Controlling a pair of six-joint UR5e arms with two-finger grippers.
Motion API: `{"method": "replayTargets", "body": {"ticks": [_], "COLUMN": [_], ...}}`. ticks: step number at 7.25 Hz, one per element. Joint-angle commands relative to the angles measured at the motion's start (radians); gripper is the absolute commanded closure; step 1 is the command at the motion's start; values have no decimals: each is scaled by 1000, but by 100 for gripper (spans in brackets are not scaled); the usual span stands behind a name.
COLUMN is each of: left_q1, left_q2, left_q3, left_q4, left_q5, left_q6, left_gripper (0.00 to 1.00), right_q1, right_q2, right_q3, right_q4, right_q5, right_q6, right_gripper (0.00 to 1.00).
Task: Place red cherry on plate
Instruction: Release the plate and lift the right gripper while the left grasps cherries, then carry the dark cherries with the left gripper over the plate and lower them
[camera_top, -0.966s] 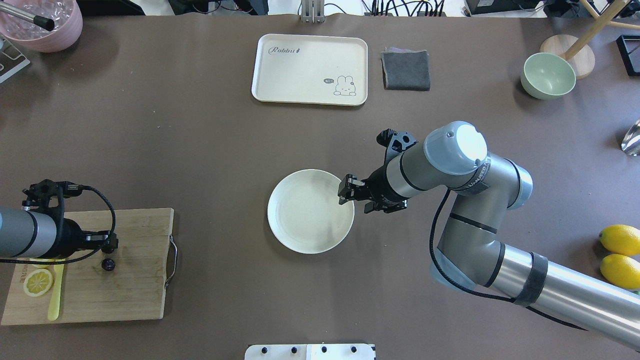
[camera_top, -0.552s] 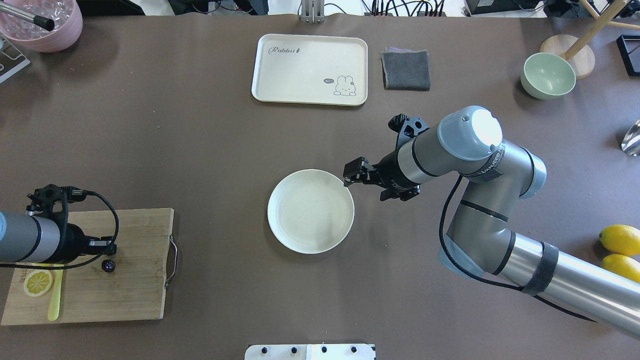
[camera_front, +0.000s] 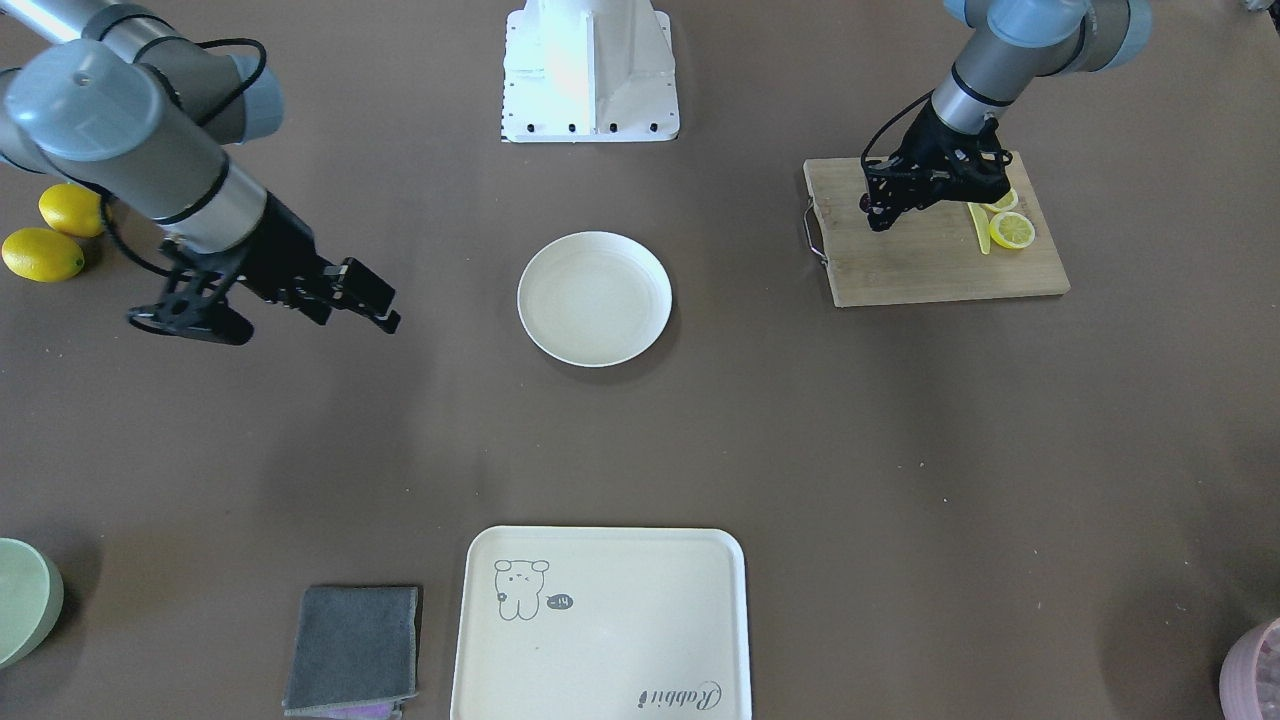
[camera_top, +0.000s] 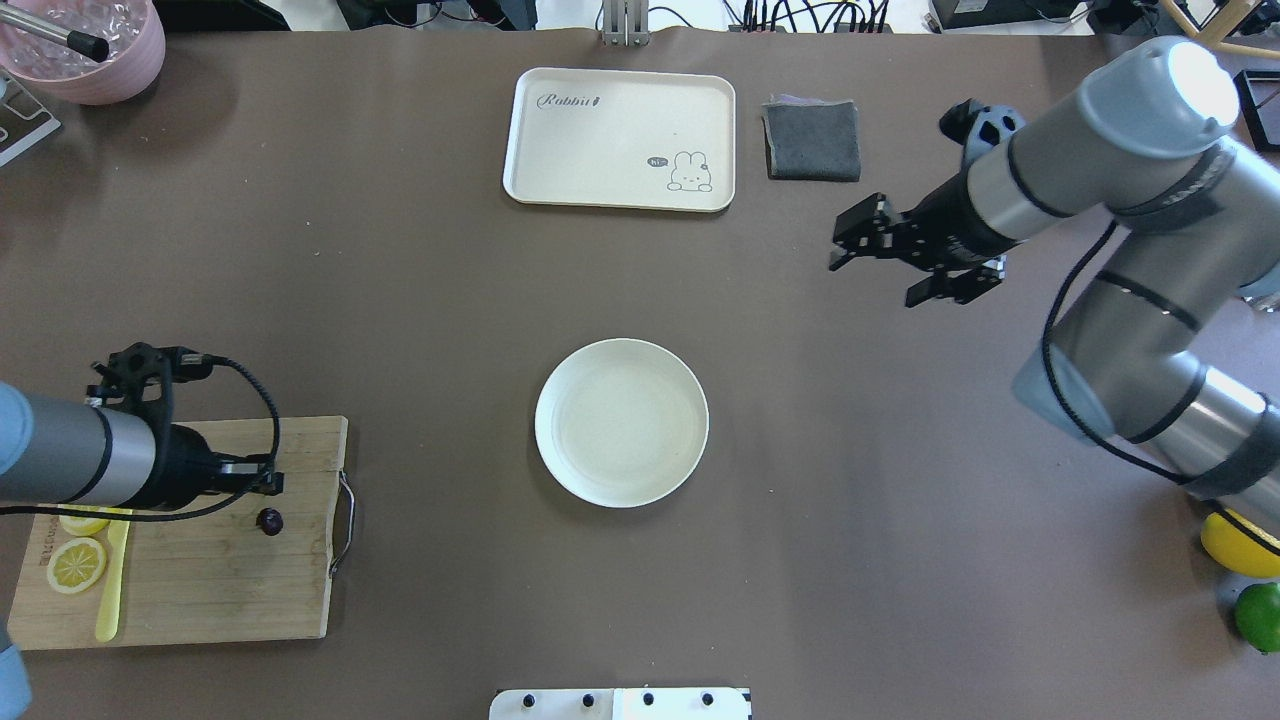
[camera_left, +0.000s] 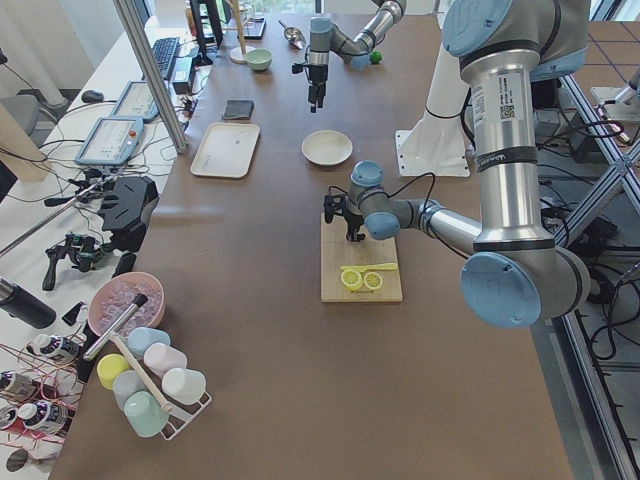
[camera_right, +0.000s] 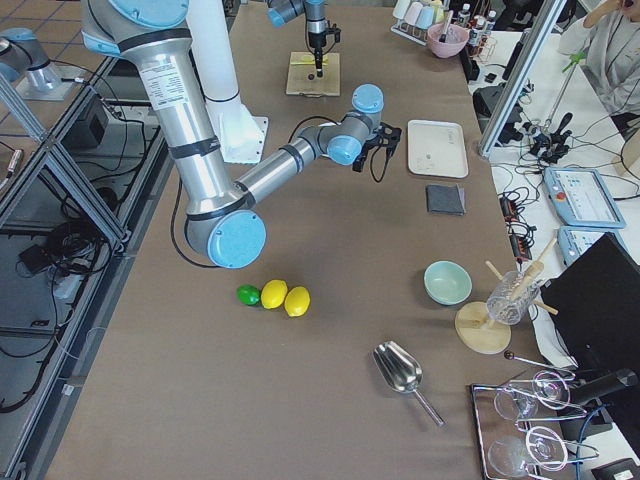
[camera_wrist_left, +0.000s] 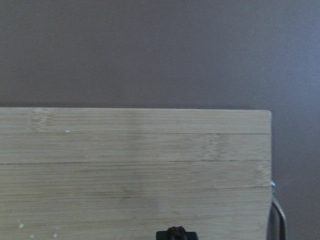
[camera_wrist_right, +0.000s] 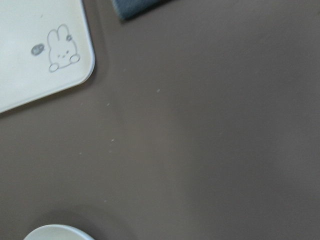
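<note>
The red cherry (camera_top: 270, 520) shows as a small dark ball over the right part of the bamboo cutting board (camera_top: 200, 590). It hangs right at the tips of my left gripper (camera_top: 272, 490), which points down and is shut on it. The round cream plate (camera_top: 621, 422) lies bare at the table's middle, well to the right of the board. My right gripper (camera_top: 838, 250) hovers far right of the plate, near the grey cloth. It is open and holds nothing. In the front-facing view the left gripper (camera_front: 872, 215) stands over the board's left end.
Lemon slices (camera_top: 77, 563) and a yellow knife (camera_top: 110, 590) lie at the board's left end. At the back stand the rabbit tray (camera_top: 620, 138), a grey cloth (camera_top: 812, 140), a green bowl (camera_top: 1096, 150) and a pink bowl (camera_top: 85, 45). A lemon (camera_top: 1240, 540) and a lime (camera_top: 1258, 615) sit at the right edge.
My right gripper has pulled away from the plate's rim, far up and to the right. The left gripper has shifted right over the board, and the cherry has moved with it.
</note>
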Motion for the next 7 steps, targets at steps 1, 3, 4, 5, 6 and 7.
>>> {"method": "replayTargets", "body": {"ticks": [1,3,4,5,6,7], "left_q1": [-17,-5,4,15,22,56], "left_q2": [-345,-613,-681,-737,-773,-776], "left_q3": [21,178,258,323,370,398], "left_q4": [320,426,425,423,420,376], "left_q5": [-6,-2,-2,0,8,65], "left_q6": [-2,-101,-103,-107,-115,-118], "left_gripper": [89,89,89,89,88,87], "right_q1": [143,247,287,307,309,307], "right_q2": [-163,-325,-388,-416,-421,-432], "right_q3": [23,25,16,13,11,11], "right_q4": [-27,-24,-21,-24,-23,-20], "right_q5": [37,48,50,50,50,51], "right_q6": [-272,-552,-692,-751,-753,-755], "right_gripper": [0,0,0,0,0,0]}}
